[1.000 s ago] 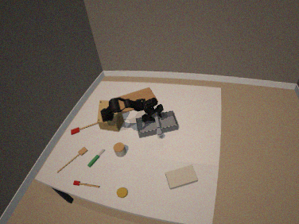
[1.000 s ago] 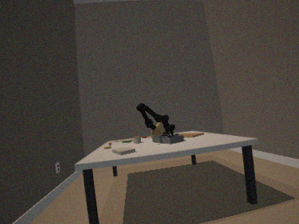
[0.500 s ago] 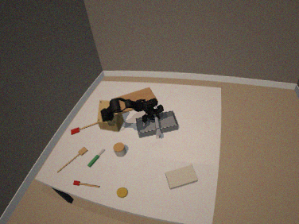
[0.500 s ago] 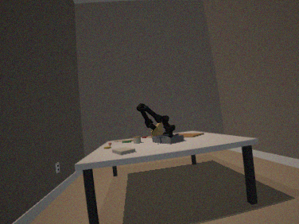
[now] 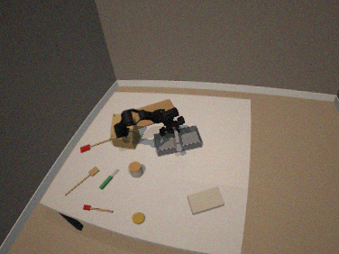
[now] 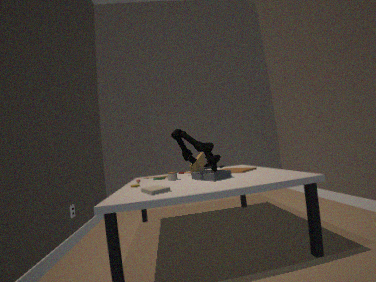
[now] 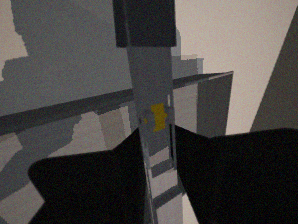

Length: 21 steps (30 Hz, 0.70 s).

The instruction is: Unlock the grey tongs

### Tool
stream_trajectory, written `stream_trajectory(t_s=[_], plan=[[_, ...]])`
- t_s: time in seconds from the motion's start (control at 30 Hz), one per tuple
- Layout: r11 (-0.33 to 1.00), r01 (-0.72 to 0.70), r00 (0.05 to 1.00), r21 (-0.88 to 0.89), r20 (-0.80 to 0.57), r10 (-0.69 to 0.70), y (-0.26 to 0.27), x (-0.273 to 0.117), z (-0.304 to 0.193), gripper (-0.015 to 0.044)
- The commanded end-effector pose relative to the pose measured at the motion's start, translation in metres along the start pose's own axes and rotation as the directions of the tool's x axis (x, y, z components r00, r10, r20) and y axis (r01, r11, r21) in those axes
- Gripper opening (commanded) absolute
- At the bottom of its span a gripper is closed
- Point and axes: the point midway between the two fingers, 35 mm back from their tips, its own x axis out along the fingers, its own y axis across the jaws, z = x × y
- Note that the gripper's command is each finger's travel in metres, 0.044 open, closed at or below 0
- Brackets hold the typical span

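Note:
The grey tongs (image 5: 178, 143) (image 7: 151, 75) lie across the roasting tin (image 5: 195, 146) (image 6: 214, 176) (image 7: 215, 102). In the wrist view a dark block covers their far part and a small yellow piece shows on them near the fingertips. My gripper (image 5: 173, 130) (image 7: 154, 126) is shut on the tongs, one black finger on each side. The tongs are still at the tin's level; whether they touch its rim is hidden. The wooden board (image 5: 164, 104) (image 6: 243, 170) lies behind the tin, partly hidden by the arm in the top view, with nothing seen on it.
A wooden block (image 5: 129, 140) stands left of the tin, beneath the arm. A lidded pot (image 5: 135, 169), a green-handled tool (image 5: 106, 182), a wooden spatula (image 5: 94, 171), red-ended tools, a yellow disc (image 5: 138, 218) and a pale slab (image 5: 206, 201) lie nearer the front.

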Motion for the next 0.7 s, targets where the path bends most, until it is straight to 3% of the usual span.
stream_trajectory(t_s=[0.0, 0.4, 0.67], plan=[[0.999, 0.044, 0.999, 0.011, -0.007, -0.044, -0.0277, -0.0378, -0.0025, -0.0150], [0.999, 0.038, 0.999, 0.011, -0.005, -0.037, -0.0311, -0.0466, -0.0024, -0.0150], [0.998, -0.055, 0.998, 0.012, 0.011, 0.055, -0.0307, -0.0425, 0.0008, -0.0150]])
